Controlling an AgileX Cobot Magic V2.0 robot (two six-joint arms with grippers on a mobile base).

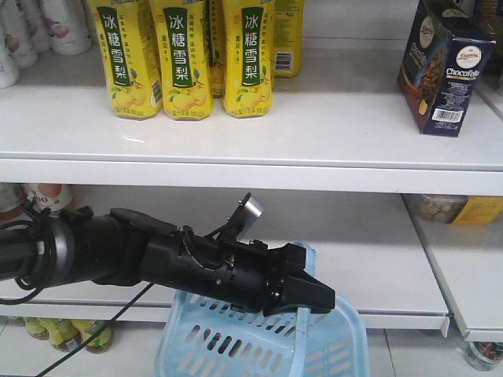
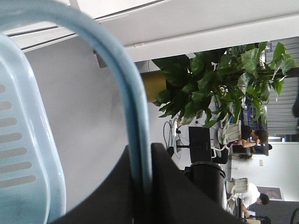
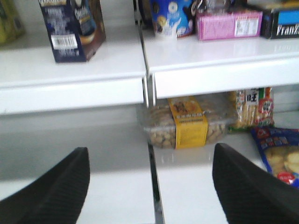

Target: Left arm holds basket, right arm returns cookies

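Cookies (image 1: 442,67) already sit upright on the shelf (image 1: 314,133) right of the drink bottles (image 1: 189,59), left gripper (image 1: 302,294) clamps the basket (image 1: 259,342) handle, right gripper (image 3: 152,186) hangs wide open, empty, so backing off looks next.

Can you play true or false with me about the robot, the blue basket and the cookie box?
1. The cookies stand on the upper shelf. True.
2. The left claw is shut on the basket handle. True.
3. The right claw is holding the cookies. False: its jaws stand wide apart with nothing between them.
4. The cookies lie inside the basket. False: they are up on the shelf.
5. Yellow drink bottles stand left of the cookies. True.
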